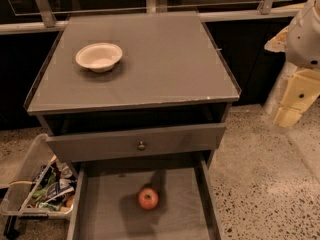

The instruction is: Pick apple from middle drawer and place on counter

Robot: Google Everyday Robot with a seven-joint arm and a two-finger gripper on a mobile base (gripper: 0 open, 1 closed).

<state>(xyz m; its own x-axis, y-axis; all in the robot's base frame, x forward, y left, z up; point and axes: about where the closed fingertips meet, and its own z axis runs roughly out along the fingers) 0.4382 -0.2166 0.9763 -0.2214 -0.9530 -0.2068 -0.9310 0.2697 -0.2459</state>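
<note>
The apple [148,198] is small, round and red. It lies on the dark-grey floor of the middle drawer [105,209], which is pulled out at the bottom of the view, and sits near the drawer's back middle. The counter [165,59] is the flat grey cabinet top above it. My gripper [296,103] is at the far right edge, pale yellow under the white arm. It hangs beside the cabinet, level with the counter's front corner, well away from the apple and holding nothing that I can see.
A white bowl [99,56] stands on the counter's left side. A grey drawer front with a small round knob [141,145] sits above the open drawer. A clear plastic bin [20,179] of snack packets stands on the floor at the left. Speckled floor [260,184] lies to the right.
</note>
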